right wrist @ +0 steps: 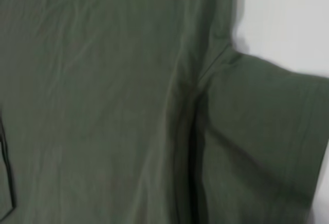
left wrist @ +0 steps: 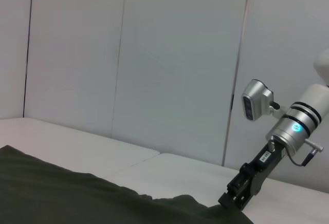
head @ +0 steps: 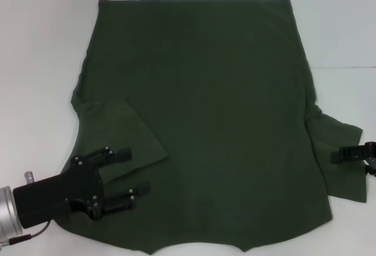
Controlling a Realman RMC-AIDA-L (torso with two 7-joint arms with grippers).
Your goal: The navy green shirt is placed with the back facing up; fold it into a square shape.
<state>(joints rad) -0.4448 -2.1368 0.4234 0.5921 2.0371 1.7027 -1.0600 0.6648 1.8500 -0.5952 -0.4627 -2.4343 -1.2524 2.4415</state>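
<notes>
**pixelwrench:** Left gripper in the head view is spread wide, nothing pinched. Its two black fingers sit over the shirt's left sleeve, which is already flipped inward onto the body. The navy green shirt lies flat on the white table, hem far from the robot, collar at the near edge. Right sleeve is still sticking out, and the right gripper sits at its outer edge, only partly in frame.

**foldbot_fan:** So is the right one grabbing that sleeve?

**pixelwrench:** Can't tell honestly. In the left wrist view the right gripper angles down with its tip at the cloth edge, but whether it's clamped isn't visible. The shirt is just a low dark sheet there.

**foldbot_fan:** And the right wrist cam?

**pixelwrench:** Only fabric: the shirt, with the armpit seam and the sleeve spread out on the table. My guess is the right sleeve fold comes next, mirroring the left.
</notes>
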